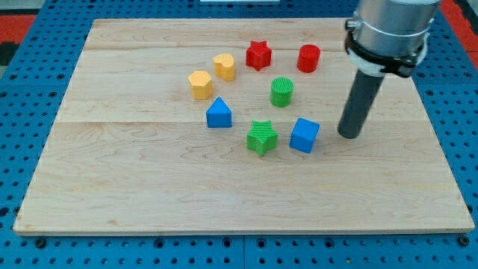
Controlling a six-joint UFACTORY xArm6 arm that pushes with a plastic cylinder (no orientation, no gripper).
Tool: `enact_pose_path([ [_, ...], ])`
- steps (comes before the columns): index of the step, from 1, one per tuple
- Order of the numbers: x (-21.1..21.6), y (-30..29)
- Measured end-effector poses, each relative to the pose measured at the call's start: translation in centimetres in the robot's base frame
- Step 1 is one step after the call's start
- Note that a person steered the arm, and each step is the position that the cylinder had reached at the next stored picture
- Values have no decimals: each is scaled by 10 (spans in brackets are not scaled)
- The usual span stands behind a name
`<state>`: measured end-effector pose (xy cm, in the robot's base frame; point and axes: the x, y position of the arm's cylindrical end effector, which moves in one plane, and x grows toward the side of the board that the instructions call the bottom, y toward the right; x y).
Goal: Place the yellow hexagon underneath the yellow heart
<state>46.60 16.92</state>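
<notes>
The yellow hexagon [200,84] sits on the wooden board, just left of and below the yellow heart [224,66], and the two are nearly touching. My tip [348,134] rests on the board at the view's right, a short way right of the blue cube [305,135]. It is far from both yellow blocks and touches no block.
A red star [258,54] and a red cylinder [308,57] lie near the top. A green cylinder [281,92], a blue triangle [219,113] and a green star [261,137] lie in the middle. The board's edge [239,232] borders a blue pegboard.
</notes>
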Motion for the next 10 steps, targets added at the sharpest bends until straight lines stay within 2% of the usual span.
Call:
enact_pose_path([
  [2, 1, 105],
  [3, 1, 122],
  [4, 14, 110],
  [5, 31, 42],
  [6, 73, -1],
  [7, 111, 9],
  [8, 153, -67],
  [9, 142, -203],
  [10, 90, -286],
])
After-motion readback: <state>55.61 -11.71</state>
